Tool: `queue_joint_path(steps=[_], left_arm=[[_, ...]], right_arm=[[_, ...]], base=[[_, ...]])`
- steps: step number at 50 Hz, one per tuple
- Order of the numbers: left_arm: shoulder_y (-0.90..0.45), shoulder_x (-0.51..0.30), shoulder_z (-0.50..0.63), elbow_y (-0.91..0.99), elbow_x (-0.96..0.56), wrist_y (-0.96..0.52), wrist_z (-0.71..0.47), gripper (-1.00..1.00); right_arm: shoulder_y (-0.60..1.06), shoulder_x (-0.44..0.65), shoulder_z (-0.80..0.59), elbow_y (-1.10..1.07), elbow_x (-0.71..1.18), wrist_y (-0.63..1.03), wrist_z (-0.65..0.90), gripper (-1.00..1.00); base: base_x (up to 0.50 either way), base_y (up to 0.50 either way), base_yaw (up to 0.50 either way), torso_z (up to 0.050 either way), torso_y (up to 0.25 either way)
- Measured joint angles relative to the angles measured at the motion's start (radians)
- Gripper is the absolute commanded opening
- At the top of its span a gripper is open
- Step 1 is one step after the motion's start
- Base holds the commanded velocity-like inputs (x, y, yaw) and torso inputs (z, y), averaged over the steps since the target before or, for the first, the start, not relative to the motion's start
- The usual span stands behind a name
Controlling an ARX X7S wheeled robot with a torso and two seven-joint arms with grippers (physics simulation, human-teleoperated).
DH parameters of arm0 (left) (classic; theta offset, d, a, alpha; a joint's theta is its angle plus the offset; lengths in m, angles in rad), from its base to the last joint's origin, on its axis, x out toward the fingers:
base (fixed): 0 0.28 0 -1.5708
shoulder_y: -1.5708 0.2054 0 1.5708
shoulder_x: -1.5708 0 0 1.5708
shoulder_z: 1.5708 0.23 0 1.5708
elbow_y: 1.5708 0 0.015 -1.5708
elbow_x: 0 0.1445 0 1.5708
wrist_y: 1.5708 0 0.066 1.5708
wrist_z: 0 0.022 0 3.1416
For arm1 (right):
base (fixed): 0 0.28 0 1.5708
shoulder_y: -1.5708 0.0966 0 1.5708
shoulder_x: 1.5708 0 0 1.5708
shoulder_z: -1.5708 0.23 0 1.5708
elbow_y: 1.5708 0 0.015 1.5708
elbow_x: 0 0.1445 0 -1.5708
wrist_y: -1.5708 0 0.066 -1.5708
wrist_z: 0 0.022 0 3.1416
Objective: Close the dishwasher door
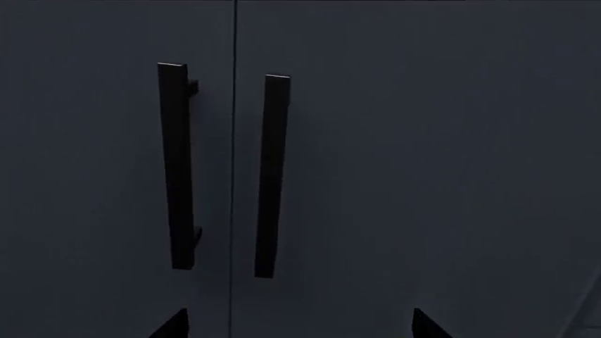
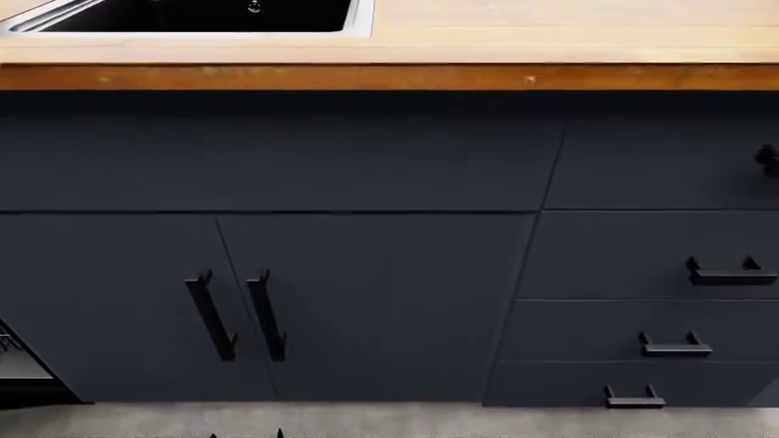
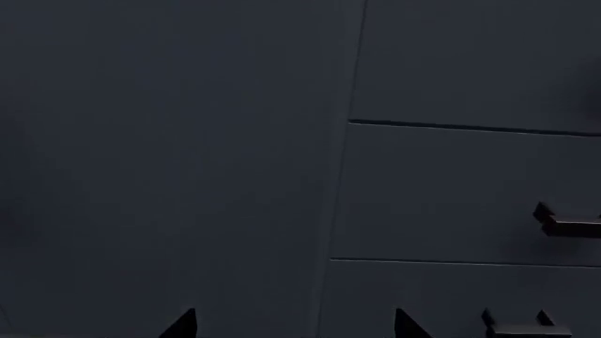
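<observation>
The dishwasher door is out of view, apart perhaps from a pale grey sliver with wire lines (image 2: 17, 354) at the head view's lower left edge, beside the navy cabinet; I cannot tell whether that is door or rack. My left gripper (image 1: 300, 327) is open, its two dark fingertips (image 1: 174, 325) wide apart, facing a pair of navy cabinet doors with long black bar handles (image 1: 270, 176). My right gripper (image 3: 291, 325) is also open and empty, facing the seam between a cabinet door and the drawer fronts (image 3: 469, 190). Neither gripper touches anything.
A wooden countertop (image 2: 487, 46) with a steel sink (image 2: 195, 16) runs along the top of the head view. Below it are two cabinet doors (image 2: 365, 301) with bar handles (image 2: 265, 315) and a drawer stack with short handles (image 2: 731, 272) at the right. Grey floor (image 2: 402, 422) lies at the base.
</observation>
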Motion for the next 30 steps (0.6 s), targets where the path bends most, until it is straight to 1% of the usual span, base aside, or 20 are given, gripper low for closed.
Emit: queue_joint_path(steps=[30], left_arm=[[0.000, 0.000, 0.000, 0.000, 0.000, 0.000, 0.000, 1.00]], right_arm=[[0.000, 0.001, 0.000, 0.000, 0.000, 0.000, 0.000, 1.00]], base=[[0.00, 0.00, 0.00, -0.050, 0.000]])
